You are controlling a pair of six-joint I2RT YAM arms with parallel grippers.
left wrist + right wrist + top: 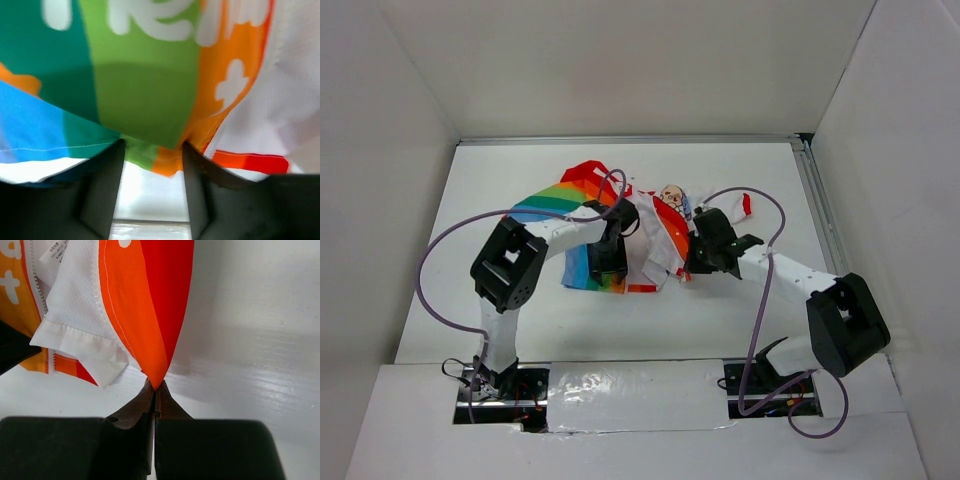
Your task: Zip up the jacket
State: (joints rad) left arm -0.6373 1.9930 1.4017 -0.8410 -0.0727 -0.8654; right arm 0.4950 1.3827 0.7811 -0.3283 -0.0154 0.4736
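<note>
Zipping's not started: I'm pinching the jacket hem with my right gripper, left gripper gaping around its edge.

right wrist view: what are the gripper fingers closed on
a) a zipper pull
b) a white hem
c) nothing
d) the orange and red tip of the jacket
d: the right gripper is pinched shut on the pointed orange-red fold of the jacket, right at its lowest tip.
</note>
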